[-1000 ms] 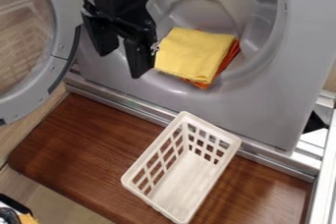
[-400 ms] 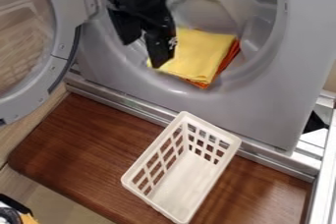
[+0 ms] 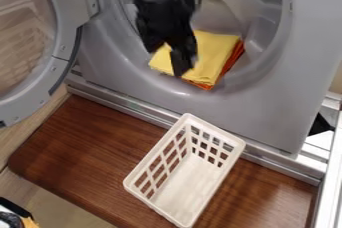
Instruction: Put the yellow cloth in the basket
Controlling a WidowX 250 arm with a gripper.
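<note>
a black claw (image 3: 166, 62), its fingers spread apart, hangs over a folded yellow cloth (image 3: 214, 53). the cloth lies on an orange cloth (image 3: 232, 60) inside a grey drum (image 3: 264, 17); below, a white basket (image 3: 184, 184) rests on the wooden table (image 3: 93, 147).

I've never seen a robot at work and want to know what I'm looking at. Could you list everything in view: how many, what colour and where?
yellow cloth: one, yellow, inside the machine's round opening
orange cloth: at least one, orange-red, under the yellow cloth
machine: one, grey, behind the basket
round door: one, grey with a see-through middle, open at left
basket: one, off-white, on the board
board: one, reddish-brown wood, below the opening
dark piece: one, black, right edge
unclear object: black, white and orange-yellow, lower left corner
robot arm: one, black, from the top
end effector: one, black, at the yellow cloth
</note>
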